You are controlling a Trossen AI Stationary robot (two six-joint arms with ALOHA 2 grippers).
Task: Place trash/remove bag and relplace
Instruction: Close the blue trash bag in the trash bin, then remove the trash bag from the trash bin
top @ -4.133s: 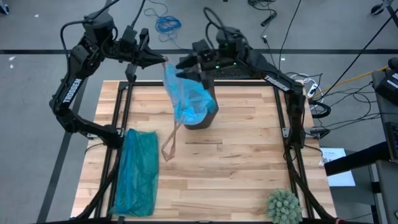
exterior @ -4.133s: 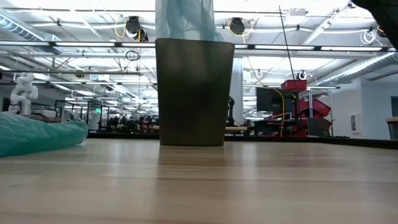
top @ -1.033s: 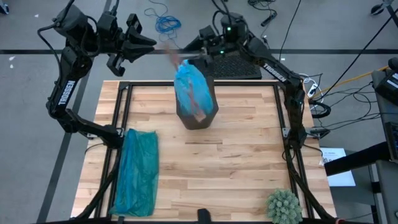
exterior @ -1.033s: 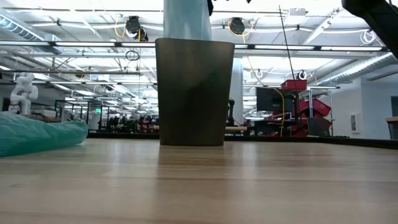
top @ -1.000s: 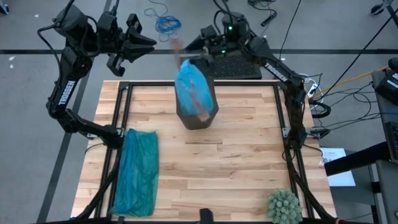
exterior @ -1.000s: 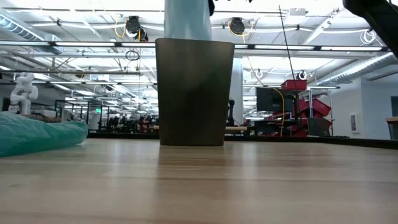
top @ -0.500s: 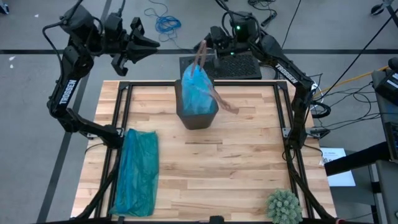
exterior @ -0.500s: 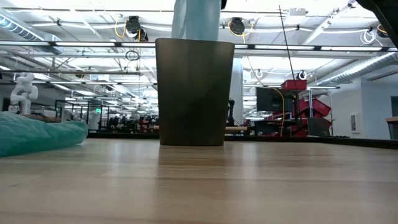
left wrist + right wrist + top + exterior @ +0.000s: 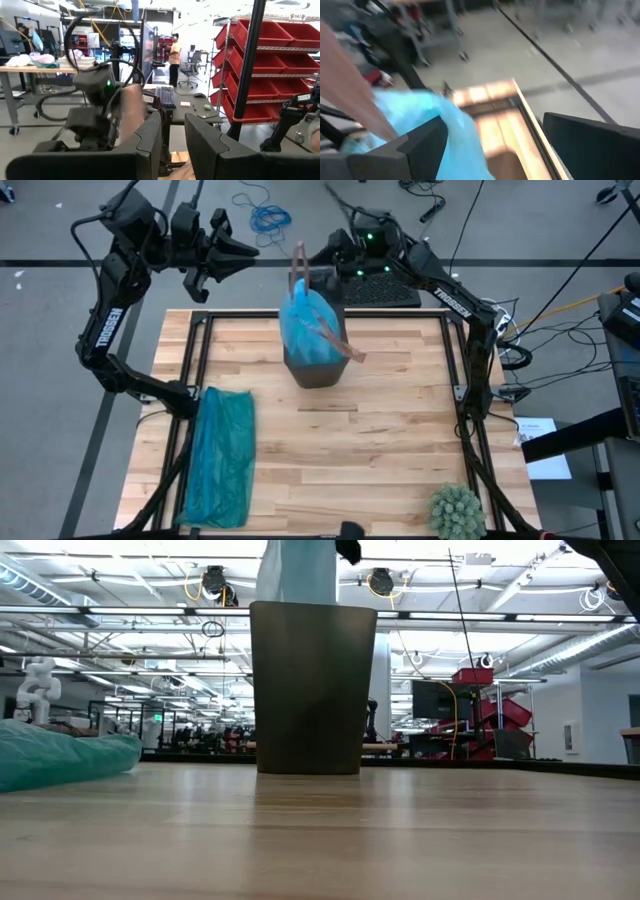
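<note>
Right gripper [image 9: 318, 268] raised behind the dark bin [image 9: 318, 365] in the high view, just beyond the table's far edge [image 9: 400, 315]; fingers spread, as the right wrist view shows, but whether anything sits between them cannot be told. Pale blue bag [image 9: 308, 328] directly below and in front of that gripper, pulled up out of the bin in a bunched column, its lower part inside the bin. Brownish drawstring straps [image 9: 330, 330] on the bag, one rising toward the right gripper, one draped over the bin's rim to the right. Left gripper [image 9: 240, 250] off to the side of the right gripper, also beyond the table's far edge, jaws apart and empty, well clear of the bag. Teal-green bag [image 9: 220, 455] flat on the near left of the table, spiky green ball [image 9: 456, 508] at the near right corner, both far from either gripper

Low view: bin upright on the table [image 9: 320, 840], bag [image 9: 296, 570] rising out of its top, teal-green bag [image 9: 60, 755] at the left edge

Left wrist view: own fingers [image 9: 150, 140] apart with nothing between them; the other arm ahead

Right wrist view: own fingers [image 9: 420, 142] set wide; blue bag [image 9: 455, 130] just beside one finger, a blurred brownish strap [image 9: 350, 90] next to it
</note>
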